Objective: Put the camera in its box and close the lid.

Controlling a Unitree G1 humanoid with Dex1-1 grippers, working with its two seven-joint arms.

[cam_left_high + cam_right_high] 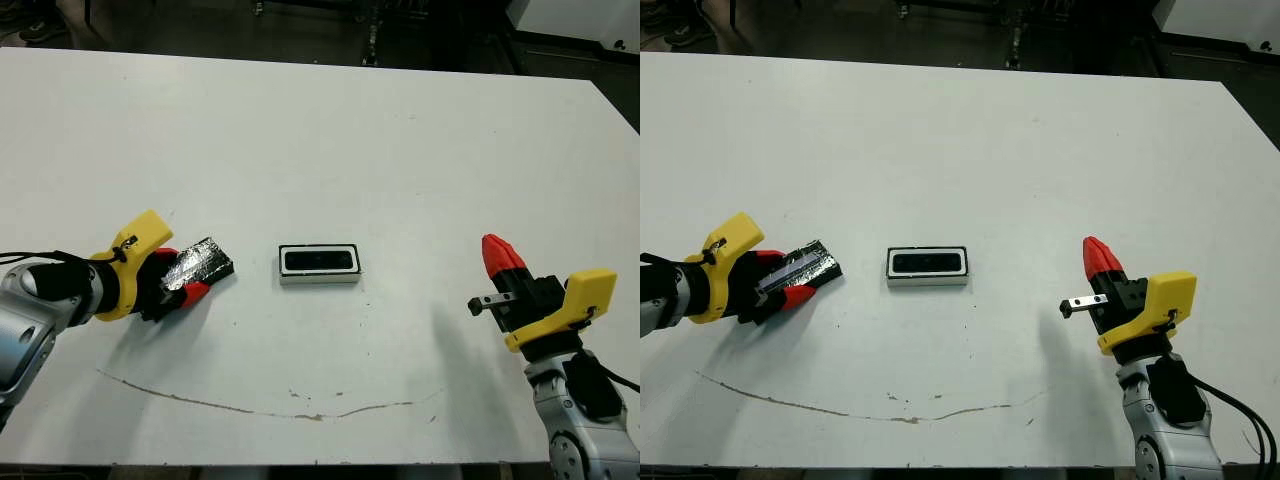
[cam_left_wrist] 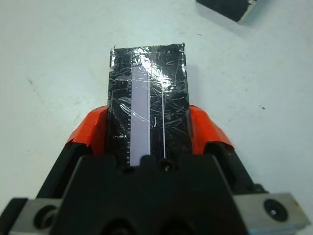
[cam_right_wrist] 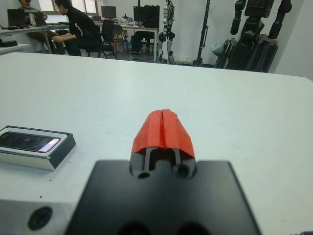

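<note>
The box (image 1: 319, 280), a shallow white-walled tray, sits at the table's middle. The camera (image 1: 320, 261), a black bar, lies inside it; in the right wrist view the camera (image 3: 27, 142) shows a bluish glare of reflected light within the box (image 3: 36, 159). To the box's left, my left gripper (image 1: 182, 275) is shut on the lid (image 1: 203, 262), a glossy black slab with silvery speckled sides, held low over the table. The left wrist view shows the lid (image 2: 146, 98) clamped between both red fingers (image 2: 88, 129). My right gripper (image 1: 497, 252) is shut on nothing, well right of the box.
A thin brown curved mark (image 1: 250, 408) runs across the table near its front edge. Beyond the far edge, seated people (image 3: 78, 29) and standing humanoid robots (image 3: 259, 29) show in the right wrist view. A corner of the box (image 2: 225, 7) shows past the lid.
</note>
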